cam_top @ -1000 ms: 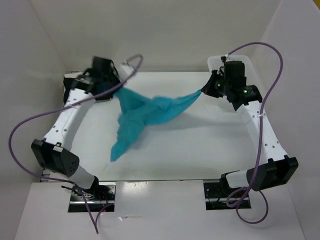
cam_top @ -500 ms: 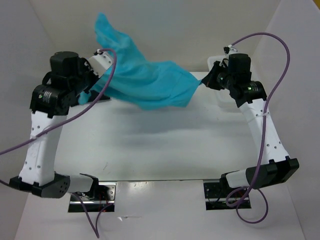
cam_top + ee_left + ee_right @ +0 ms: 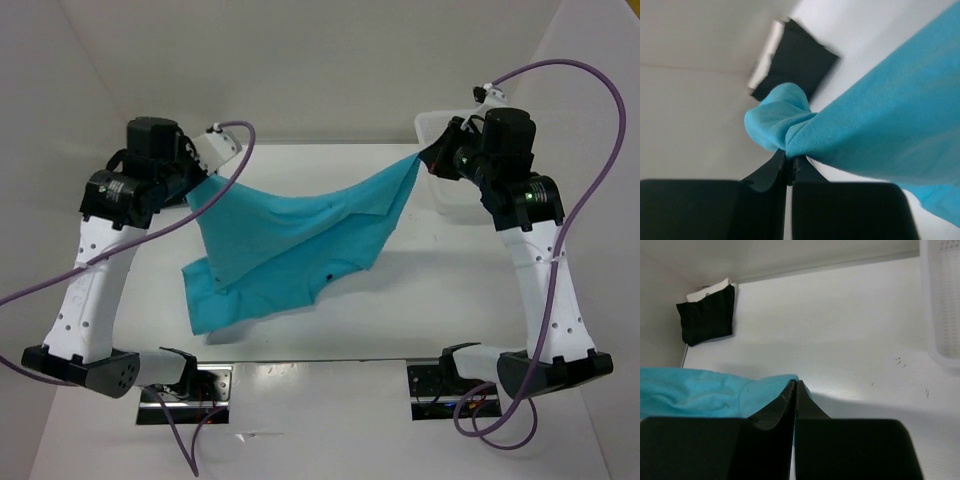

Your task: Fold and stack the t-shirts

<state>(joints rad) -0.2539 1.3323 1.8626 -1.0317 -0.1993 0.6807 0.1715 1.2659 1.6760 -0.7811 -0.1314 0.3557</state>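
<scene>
Top external: left tool (image 3: 198,188) and right tool (image 3: 424,160) each clench the bright turquoise cloth t-shirt (image 3: 290,250), spreading step; you next lower it flat onto the bench (image 3: 440,300).

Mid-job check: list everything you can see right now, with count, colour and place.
turquoise t-shirt: 1, bright turquoise, stretched between both grippers over mid-table
black t-shirt: 1, black, folded, far left corner
cream-white t-shirt: 1, cream-white, only an edge showing at the black one's far side
basket: 1, white lattice, far right
table: 1, white
cables: 2, purple, one looping off each arm
left gripper: 1, black, shut on the turquoise t-shirt
right gripper: 1, black, shut on the turquoise t-shirt
</scene>
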